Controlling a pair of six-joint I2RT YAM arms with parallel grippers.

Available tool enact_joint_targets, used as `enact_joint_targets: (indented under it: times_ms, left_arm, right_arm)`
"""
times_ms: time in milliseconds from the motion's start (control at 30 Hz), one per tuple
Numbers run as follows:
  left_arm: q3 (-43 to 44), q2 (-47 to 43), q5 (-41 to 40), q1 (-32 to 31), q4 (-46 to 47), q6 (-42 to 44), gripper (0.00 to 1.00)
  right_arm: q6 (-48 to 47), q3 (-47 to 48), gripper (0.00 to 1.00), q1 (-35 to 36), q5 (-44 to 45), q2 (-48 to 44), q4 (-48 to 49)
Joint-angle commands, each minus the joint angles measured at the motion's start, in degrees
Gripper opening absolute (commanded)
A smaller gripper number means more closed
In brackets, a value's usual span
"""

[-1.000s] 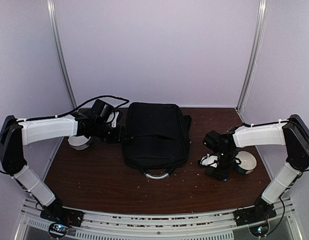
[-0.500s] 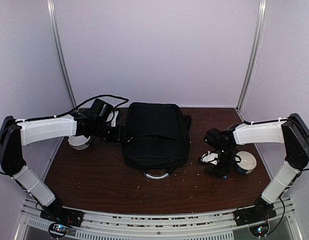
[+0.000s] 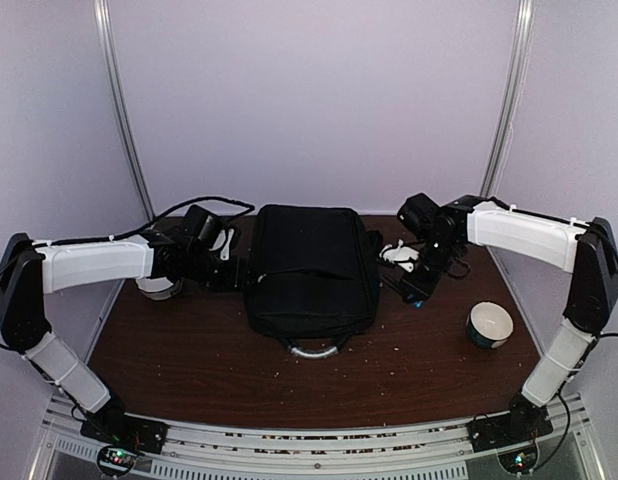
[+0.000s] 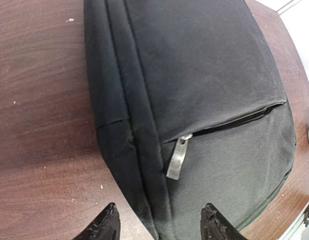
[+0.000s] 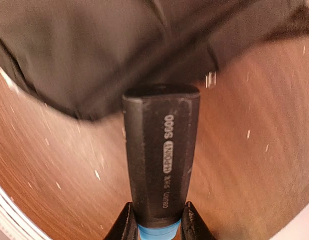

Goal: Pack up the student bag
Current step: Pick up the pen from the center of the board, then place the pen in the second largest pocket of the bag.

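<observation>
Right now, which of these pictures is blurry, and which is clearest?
Right wrist view: the bag and table are smeared by motion, though the black stick up close is sharp, its print readable. Left wrist view: clearest, the zipper pull crisp. Top view: evenly lit but soft, small details lost.

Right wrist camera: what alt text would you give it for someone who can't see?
A black stick with white lettering and a blue near end is clamped between the jaws, pointing away from the camera. Beyond its tip lies the black student bag, blurred, on a brown wooden table.
</observation>
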Motion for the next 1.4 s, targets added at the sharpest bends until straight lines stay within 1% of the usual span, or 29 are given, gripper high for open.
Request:
enact_joint_targets:
  times_ms: [0,67,200,333,500,600,767,1000,1100,1200,1300,1333,1367]
  left_arm:
    - [-2.33,-2.81,-1.18,0.35,4.32,-2.17,0.57]
    - [-2.54,-3.04,-1.04,0.32,4.07,-2.13,0.57]
    - [-3.86,-3.17,-1.04,0.27,5.16,-2.57,0.57]
    - [-4.95,-3.11,-0.46,0.31,6.95,-3.01,0.57]
    - [-5.45,-2.19,0.68,0.28,8.07,-3.04,0.57]
    - [-5.65,-1.66,1.01,0.33,8.85,-3.38,0.57]
    - [-5.08,-1.14,1.12,0.28,9.11,-3.32,0.57]
    - [-4.72,-1.2,0.64,0.31,8.21,-2.76,0.57]
    - [-4.03,-0.64,0.56,0.31,7.97,-3.0,0.57]
    - [-3.33,-0.35,0.45,0.29,8.01,-3.16,0.56]
    - [-2.39,0.09,0.36,0.27,7.72,-3.19,0.56]
    - [-2.04,0.35,0.4,0.25,7.6,-3.08,0.56]
    - [-1.74,0.52,0.42,0.29,7.42,-3.03,0.57]
  right_arm:
    - [2.65,8.5,0.18,4.14,-3.79,6.76,-3.87]
    - [2.88,11.65,0.18,6.86,-5.13,9.79,-5.23]
    - [4.18,16.95,0.18,9.92,-7.64,15.11,-6.42]
    - [5.73,23.15,0.18,10.95,-8.76,20.7,-8.58]
    - [7.6,27.71,0.18,11.11,-8.89,24.59,-9.16]
    - [9.22,31.97,0.18,11.1,-7.96,27.73,-10.38]
    - [10.88,42.08,0.2,11.47,-1.21,33.83,-11.6]
    - [13.02,48.27,0.2,11.14,3.39,36.94,-9.74]
    - [14.35,50.77,0.21,11.15,3.83,38.06,-8.8]
    - [15.19,52.37,0.21,11.09,2.42,38.42,-8.27]
    - [15.75,54.2,0.25,10.84,-0.13,38.39,-7.56]
    - [15.59,54.78,0.29,10.83,-1.78,38.49,-7.46]
    - [15.09,55.43,0.36,10.76,-3.74,38.39,-7.48]
